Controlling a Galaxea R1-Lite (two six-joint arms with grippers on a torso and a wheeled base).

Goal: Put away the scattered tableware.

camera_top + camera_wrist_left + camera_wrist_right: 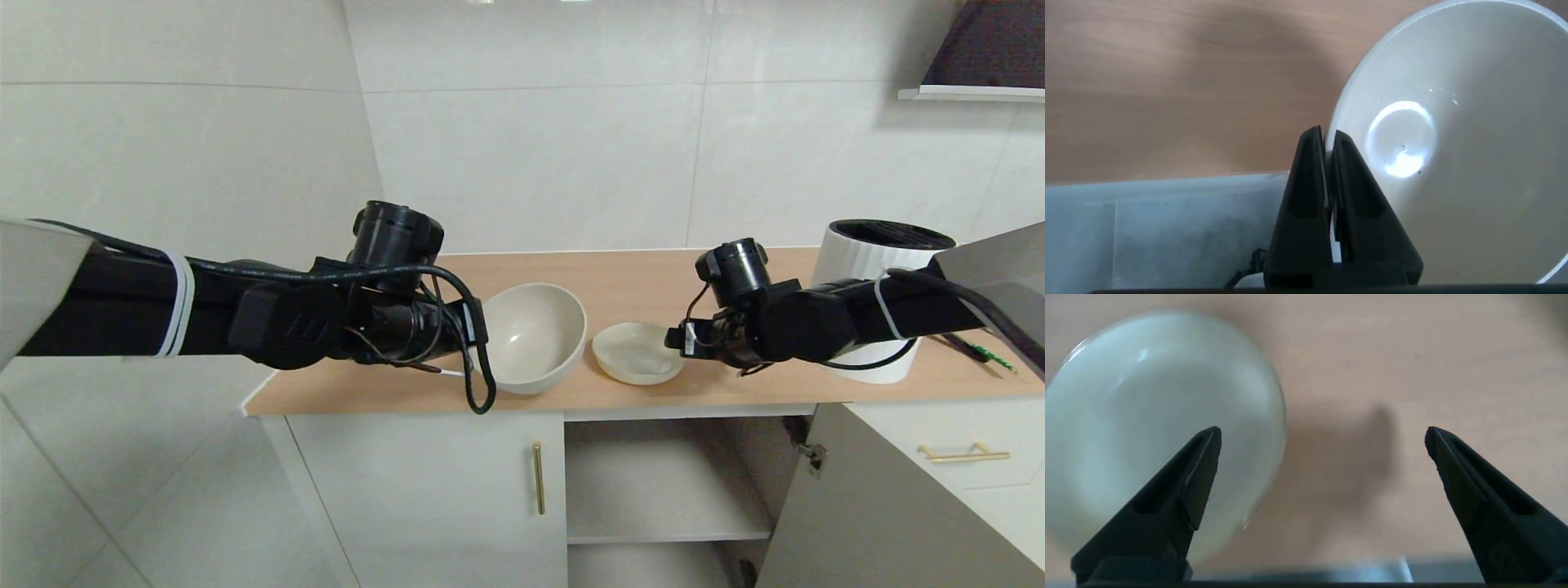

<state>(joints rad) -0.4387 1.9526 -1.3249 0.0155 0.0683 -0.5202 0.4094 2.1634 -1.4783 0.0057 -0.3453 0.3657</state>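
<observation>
Left claw (1328, 137) clamped on bowl (535, 335) rim; bowl sits tilted near the table (645, 278) front edge. Right claw (1323, 441) spread wide over the table, just beside dish (638, 353).

Bright, even, lit from overhead. Glare spot inside the deep cream ceramic bowl (1454, 163); sheen on glossy white wall tiles (531, 147). Soft diffuse shadows across the light wooden countertop (1372, 376). Straight lines bowed near head-view edges.
</observation>
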